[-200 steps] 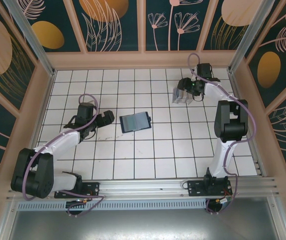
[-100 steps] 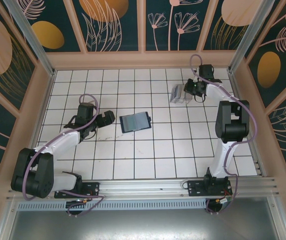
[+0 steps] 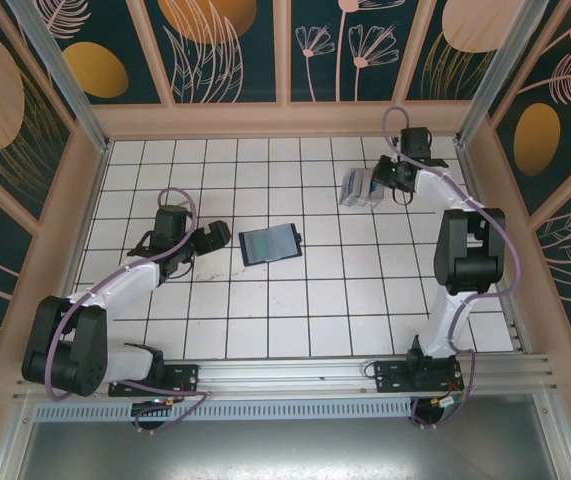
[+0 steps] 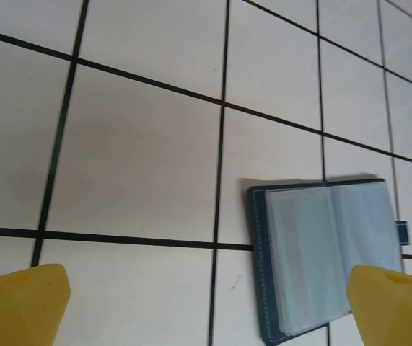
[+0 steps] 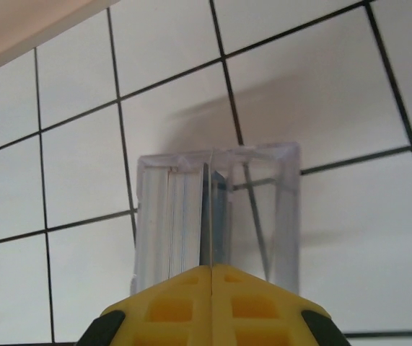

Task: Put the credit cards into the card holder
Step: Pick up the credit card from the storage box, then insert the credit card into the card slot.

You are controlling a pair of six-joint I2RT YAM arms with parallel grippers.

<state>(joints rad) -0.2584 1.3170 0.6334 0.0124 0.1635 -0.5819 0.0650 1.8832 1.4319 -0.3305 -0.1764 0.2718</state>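
From above, the card holder (image 3: 270, 243) lies open and flat on the white tiled table (image 3: 295, 310), a little left of centre. The left gripper (image 3: 203, 243) sits low just left of it, not touching it, with its 2 fingers spread wide and nothing between them. At the far right, a clear rack (image 3: 372, 192) stands on the tiles with the credit cards (image 3: 356, 186) upright inside it. The right gripper (image 3: 385, 182) is against the rack's right side, and its jaws are too small here to judge.

In the left wrist view, the left gripper (image 4: 206, 306) has its 2 yellow fingertips (image 4: 19, 303) at the bottom corners, well apart, with bare tile between them. The card holder (image 4: 328, 252) lies to the right, ahead of the right-hand fingertip. Its dark navy cover frames pale grey-blue pockets, and a small clasp tab (image 4: 402, 232) sticks out on its right edge.

In the right wrist view, the right gripper (image 5: 211, 292) has its yellow fingers pressed together. A thin grey card (image 5: 206, 209), seen edge-on, runs straight up from the seam between them, so they appear clamped on it. This card stands in the middle of the clear rack (image 5: 286, 216). More credit cards (image 5: 168, 216) are packed upright in the rack's left half, and a blue card (image 5: 220, 205) stands just right of the pinched 1.
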